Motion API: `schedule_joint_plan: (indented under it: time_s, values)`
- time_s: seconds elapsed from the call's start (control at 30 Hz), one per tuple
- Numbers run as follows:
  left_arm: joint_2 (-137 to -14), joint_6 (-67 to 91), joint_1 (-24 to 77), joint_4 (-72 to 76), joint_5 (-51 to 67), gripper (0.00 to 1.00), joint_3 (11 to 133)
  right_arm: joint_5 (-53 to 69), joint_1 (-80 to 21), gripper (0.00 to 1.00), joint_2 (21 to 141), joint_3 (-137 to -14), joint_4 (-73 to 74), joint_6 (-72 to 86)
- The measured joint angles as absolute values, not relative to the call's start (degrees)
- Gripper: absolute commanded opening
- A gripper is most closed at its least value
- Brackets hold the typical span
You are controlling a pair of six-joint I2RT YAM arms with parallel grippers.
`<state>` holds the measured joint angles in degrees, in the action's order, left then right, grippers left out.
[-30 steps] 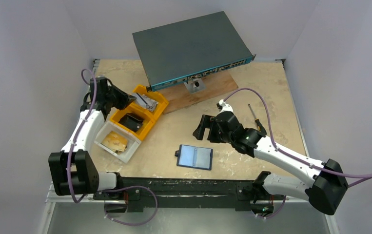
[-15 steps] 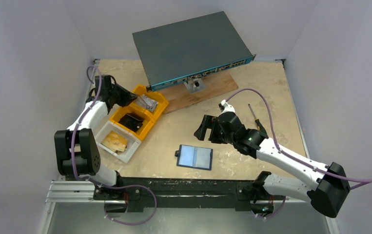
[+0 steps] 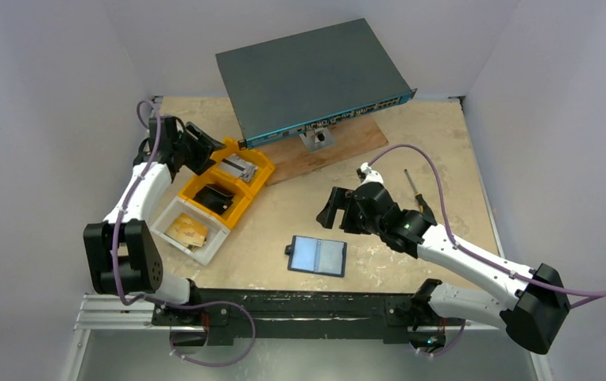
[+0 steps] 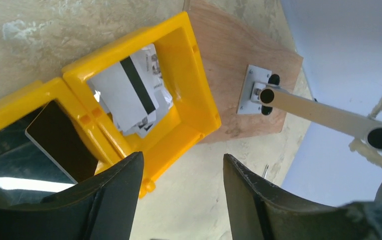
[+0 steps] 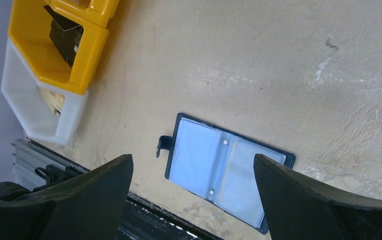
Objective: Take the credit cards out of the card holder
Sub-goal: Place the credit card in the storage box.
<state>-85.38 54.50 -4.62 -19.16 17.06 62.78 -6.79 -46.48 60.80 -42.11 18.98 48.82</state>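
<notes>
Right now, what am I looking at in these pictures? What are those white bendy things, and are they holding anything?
Those are two robot arms bolted to a table, each ending in a two-finger pincer called a gripper. The wide picture is taken from above and behind them. The other two come from small cameras on the wrists, so the dark shapes at the bottom are each arm's own fingers. The left gripper is open beside a yellow bin, where a white card with a black stripe lies. The right gripper is open too, above the dark blue card holder, which lies opened flat on the table. Neither holds anything. At the back sit a grey box and a wooden board.
</notes>
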Motion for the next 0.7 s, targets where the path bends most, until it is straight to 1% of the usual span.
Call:
schedule_joint_plan:
  time_s: [0.2,0.33,0.43,0.53,0.7]
  values:
    - [-74.8,51.1,-4.0,-25.2,15.9,0.63,61.1,-8.1,-46.5,0.92,61.6,-42.1,18.9,49.0]
    - [-66.5,48.2,-0.4,-29.1,13.8,0.63,58.6,-9.3,-46.5,0.92,61.8,-41.7,18.9,49.6]
    - [-60.9,46.2,6.0,-32.4,11.9,0.63,55.3,-10.2,-46.5,0.93,61.8,-41.1,18.9,50.3]
    - [-57.8,45.6,11.9,-35.1,10.4,0.62,52.3,-11.5,-46.5,0.93,61.6,-40.2,19.0,51.2]
    - [-58.0,45.9,26.6,-38.3,5.5,0.62,49.8,-14.0,-46.4,0.94,59.0,-37.7,20.0,53.6]
